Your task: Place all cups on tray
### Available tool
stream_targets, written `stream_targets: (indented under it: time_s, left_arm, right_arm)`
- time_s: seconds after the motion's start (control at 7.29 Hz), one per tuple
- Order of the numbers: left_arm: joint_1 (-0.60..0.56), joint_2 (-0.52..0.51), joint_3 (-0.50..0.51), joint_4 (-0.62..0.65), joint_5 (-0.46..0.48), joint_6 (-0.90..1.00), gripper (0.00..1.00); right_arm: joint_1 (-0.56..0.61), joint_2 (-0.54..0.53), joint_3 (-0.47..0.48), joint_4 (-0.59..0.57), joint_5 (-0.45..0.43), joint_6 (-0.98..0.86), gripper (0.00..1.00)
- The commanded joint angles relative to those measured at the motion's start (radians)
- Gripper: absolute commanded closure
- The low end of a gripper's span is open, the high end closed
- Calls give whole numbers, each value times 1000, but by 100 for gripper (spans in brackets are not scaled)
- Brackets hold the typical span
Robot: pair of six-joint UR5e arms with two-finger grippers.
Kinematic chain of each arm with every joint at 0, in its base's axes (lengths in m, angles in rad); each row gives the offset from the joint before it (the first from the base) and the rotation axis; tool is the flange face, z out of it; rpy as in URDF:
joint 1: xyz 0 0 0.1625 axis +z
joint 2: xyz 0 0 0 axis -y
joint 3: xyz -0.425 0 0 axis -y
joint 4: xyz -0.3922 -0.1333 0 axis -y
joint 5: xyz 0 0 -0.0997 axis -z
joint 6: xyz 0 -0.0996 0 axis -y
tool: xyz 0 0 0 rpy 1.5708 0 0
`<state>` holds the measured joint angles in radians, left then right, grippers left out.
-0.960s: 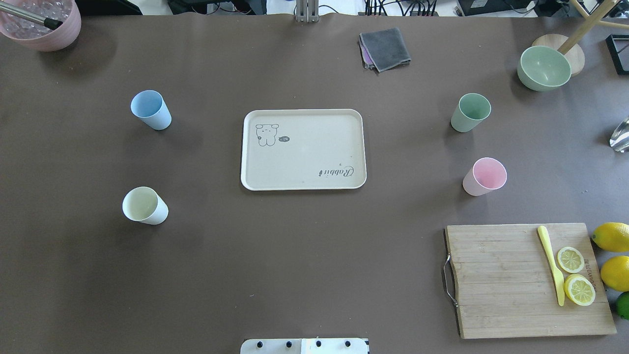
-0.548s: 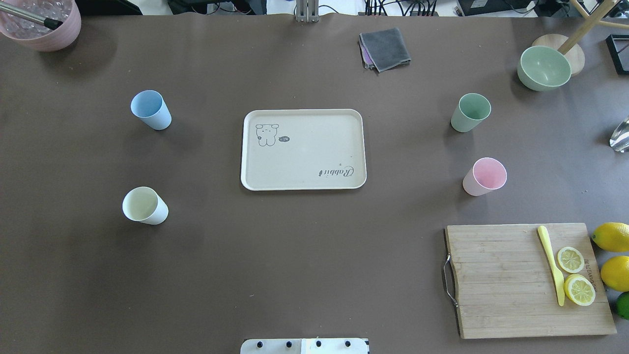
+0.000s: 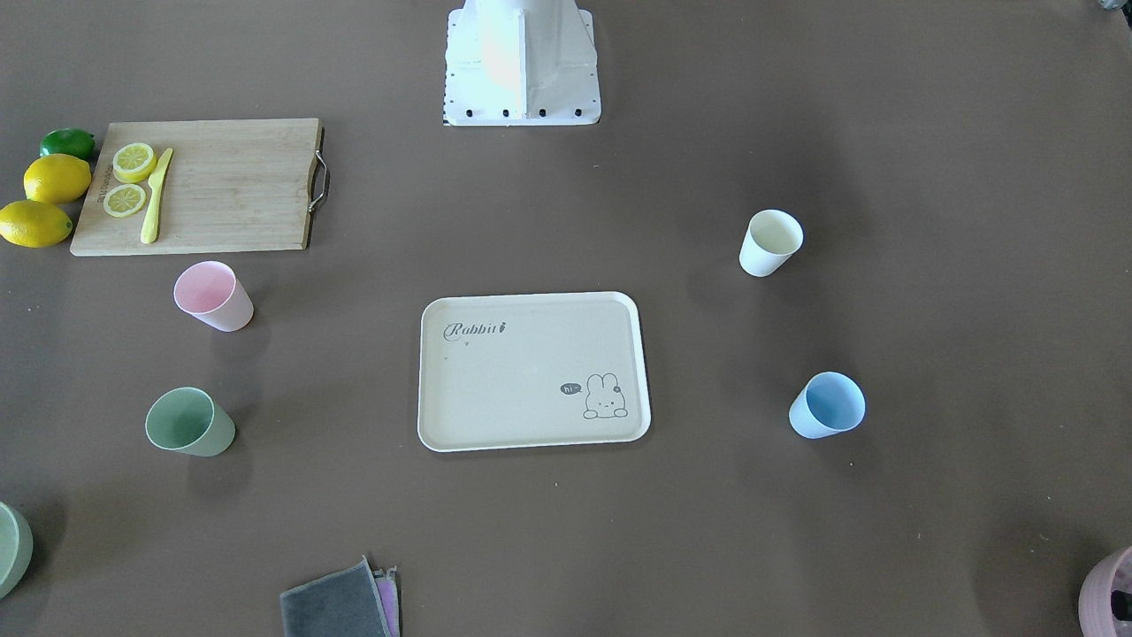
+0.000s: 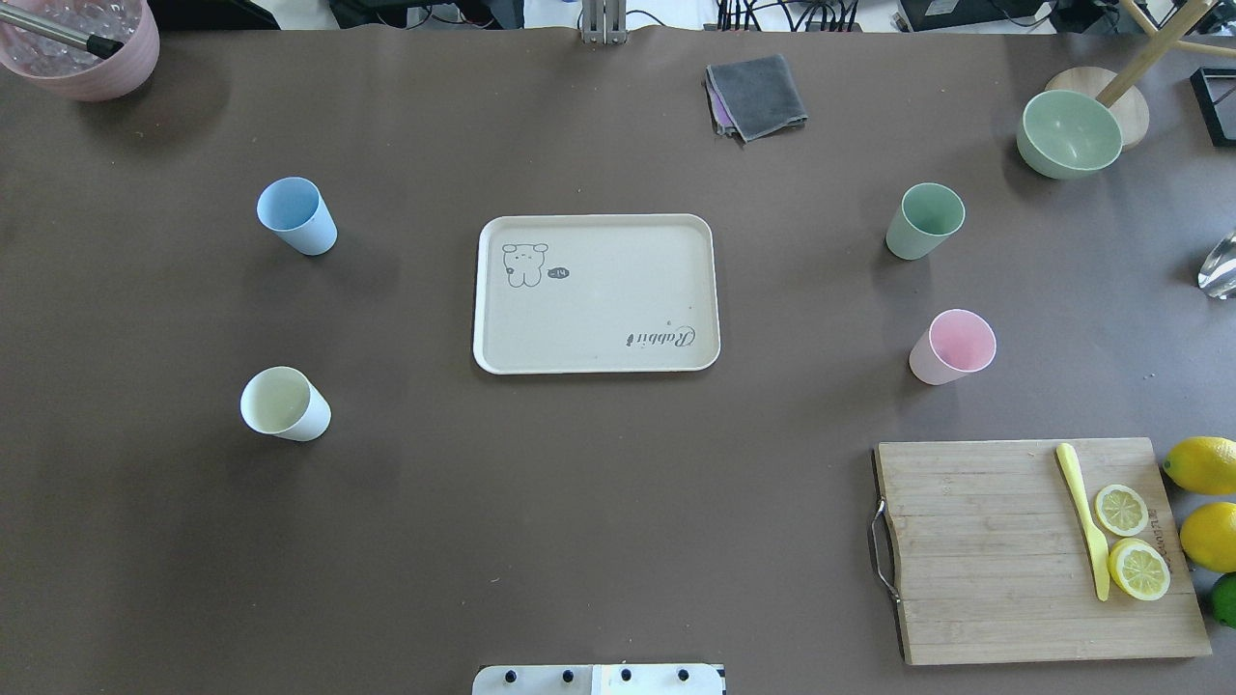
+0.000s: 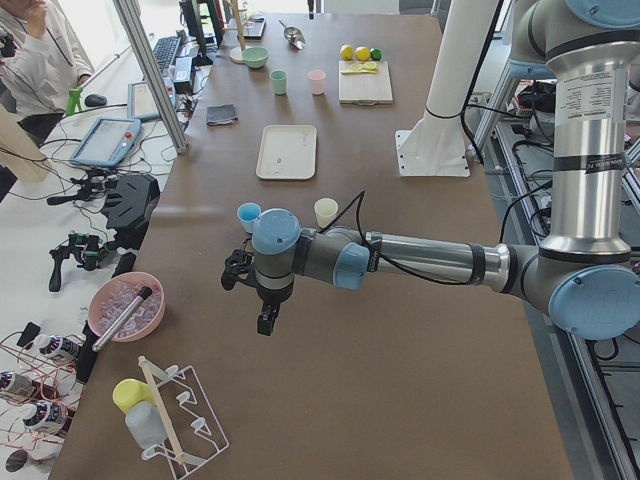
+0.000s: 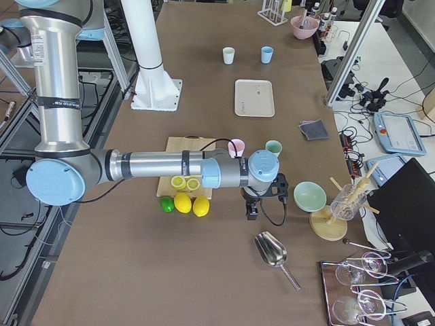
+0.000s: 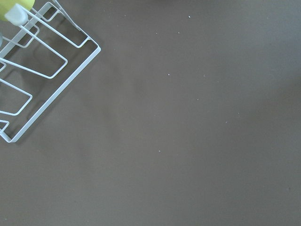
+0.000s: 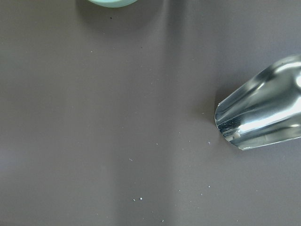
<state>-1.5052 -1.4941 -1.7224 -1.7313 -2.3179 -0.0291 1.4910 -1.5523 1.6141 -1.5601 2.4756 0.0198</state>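
The cream tray lies bare at the table's middle. The light blue cup and the cream-white cup stand upright to its left. The sage green cup and the pink cup stand to its right. All four are off the tray. My left gripper hangs over bare table beyond the table's left end of the cups, shown only in the exterior left view. My right gripper hangs near the lemons, shown in the exterior right view. I cannot tell whether either is open or shut.
A wooden cutting board with lemon slices and a yellow knife lies at the near right, with lemons beside it. A green bowl, a grey cloth and a mauve container stand at the back. A metal scoop and a wire rack lie below the wrists.
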Motion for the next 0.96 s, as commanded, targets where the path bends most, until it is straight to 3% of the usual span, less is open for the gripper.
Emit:
stream_targets:
  time_s: [0.0, 0.82]
  left_arm:
    - [0, 18, -8, -8, -6, -2, 2]
    - [-1, 52, -75, -25, -26, 5, 2]
  right_arm:
    - [0, 3, 4, 0, 2, 3, 0]
    - [-2, 0, 0, 54, 0, -4, 0]
